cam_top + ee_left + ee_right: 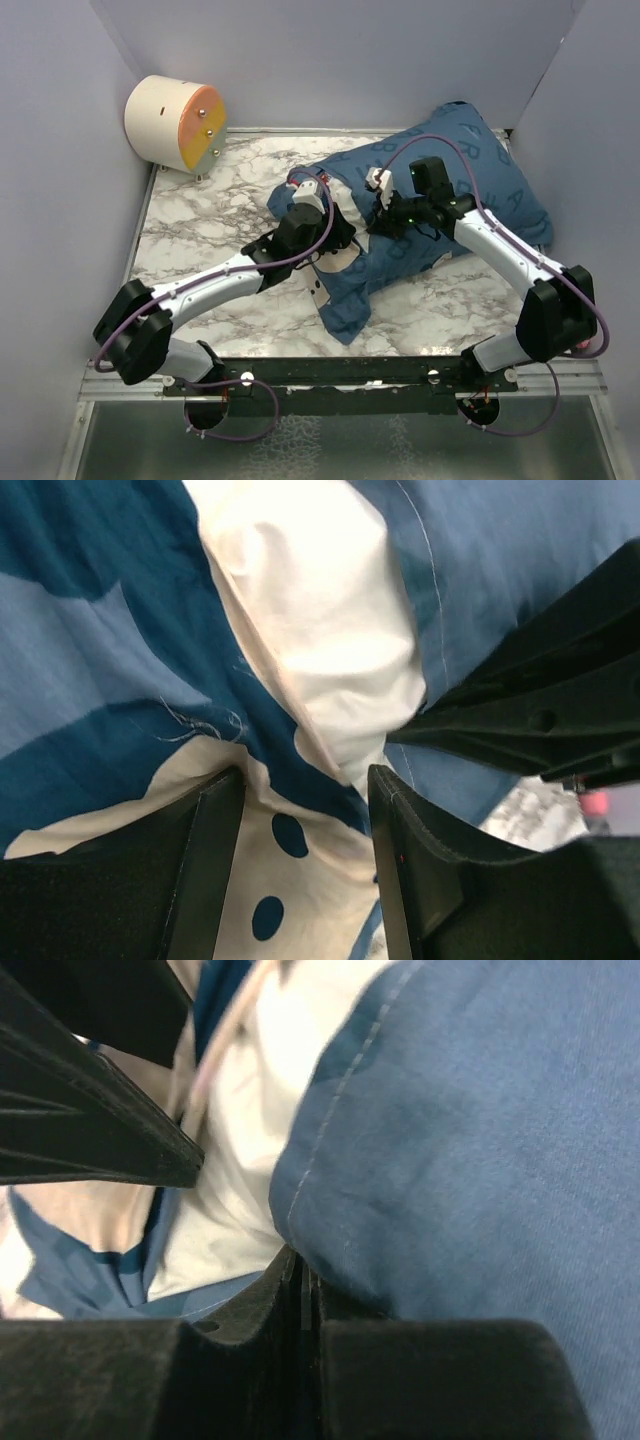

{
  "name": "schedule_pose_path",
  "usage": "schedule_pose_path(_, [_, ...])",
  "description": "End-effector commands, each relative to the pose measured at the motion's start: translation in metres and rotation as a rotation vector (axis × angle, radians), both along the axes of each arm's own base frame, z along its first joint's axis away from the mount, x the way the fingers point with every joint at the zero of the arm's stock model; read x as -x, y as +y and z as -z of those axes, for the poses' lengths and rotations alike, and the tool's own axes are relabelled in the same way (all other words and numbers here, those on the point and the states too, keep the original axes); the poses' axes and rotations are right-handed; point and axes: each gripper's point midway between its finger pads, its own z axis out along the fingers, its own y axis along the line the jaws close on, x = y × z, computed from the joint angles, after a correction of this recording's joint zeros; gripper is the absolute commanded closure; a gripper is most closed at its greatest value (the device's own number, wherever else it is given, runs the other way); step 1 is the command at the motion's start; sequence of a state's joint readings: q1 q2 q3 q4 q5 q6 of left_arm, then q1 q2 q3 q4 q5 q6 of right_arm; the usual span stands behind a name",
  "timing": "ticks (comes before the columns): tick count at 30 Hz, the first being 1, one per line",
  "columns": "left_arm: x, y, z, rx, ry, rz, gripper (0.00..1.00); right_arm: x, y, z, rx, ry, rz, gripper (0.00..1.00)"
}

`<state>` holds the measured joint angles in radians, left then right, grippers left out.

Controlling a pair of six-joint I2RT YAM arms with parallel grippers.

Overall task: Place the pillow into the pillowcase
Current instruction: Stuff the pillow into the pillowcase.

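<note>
The blue pillowcase (470, 170) lies bulging from the table's middle to the back right. The white pillow (320, 610) shows only at the case's opening, also in the right wrist view (240, 1140); the rest is hidden inside. My left gripper (330, 230) stands at the opening, its jaws closed partway (305, 780) on a fold of cream-printed pillowcase (100, 630) fabric with blue dots. My right gripper (385, 215) is just to its right, shut (300, 1270) on the stitched blue edge of the pillowcase (480, 1110). The two grippers nearly touch.
A cream cylinder with an orange face (175, 122) stands at the back left corner. The marble table (200, 230) is walled by grey panels on the left, back and right. A black rail (330, 372) runs along the near edge.
</note>
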<state>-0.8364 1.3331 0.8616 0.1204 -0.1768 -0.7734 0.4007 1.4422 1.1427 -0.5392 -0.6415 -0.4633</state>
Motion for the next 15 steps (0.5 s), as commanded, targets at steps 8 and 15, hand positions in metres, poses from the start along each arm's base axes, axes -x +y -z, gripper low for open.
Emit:
schedule_pose_path(8, [-0.053,-0.006,0.014,-0.102,0.000,-0.025,1.00,-0.033,-0.024,0.097,0.180,0.095,0.181,0.94])
schedule_pose_path(15, [0.009,-0.070,-0.133,0.178,-0.169,0.272,1.00,-0.030,-0.013,0.121,0.166,0.203,0.150,0.95])
